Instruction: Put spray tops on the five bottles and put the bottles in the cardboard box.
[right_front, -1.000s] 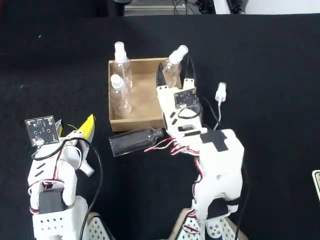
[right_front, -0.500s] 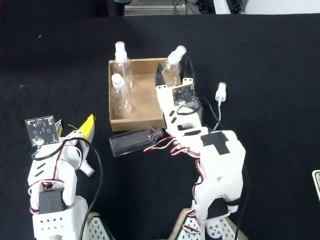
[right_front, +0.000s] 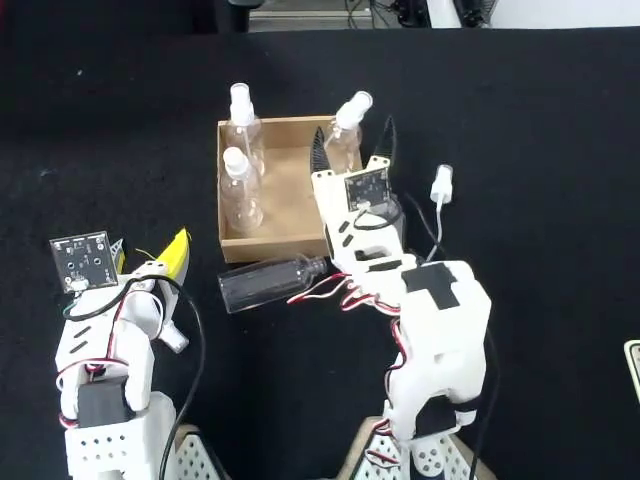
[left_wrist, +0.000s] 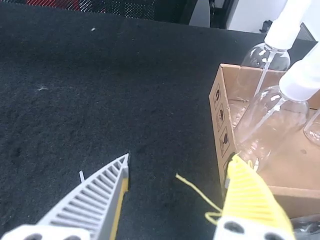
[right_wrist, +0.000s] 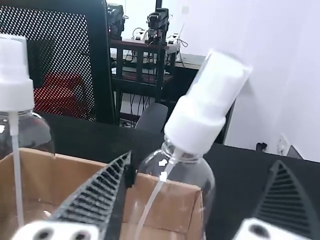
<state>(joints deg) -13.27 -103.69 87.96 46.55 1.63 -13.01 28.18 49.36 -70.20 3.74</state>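
Counted overhead: three topped bottles (right_front: 238, 190), one bare bottle (right_front: 268, 283) left of right gripper (right_front: 354, 130), one loose spray top (right_front: 441, 186) beside it. Found right gripper spread around one, left gripper (left_wrist: 180, 160) released.

Both arms are white plastic with black cables and red-and-white wires. The left arm (right_front: 105, 350) has ribbed jaws, one yellow and one grey; the right arm (right_front: 435, 320) has black ones.

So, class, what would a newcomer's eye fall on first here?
The right gripper stands out first, open around a tilted bottle at the right edge of the cardboard box. Next come an uncapped bottle lying on its side just in front of the box, and a loose spray top beside that arm.
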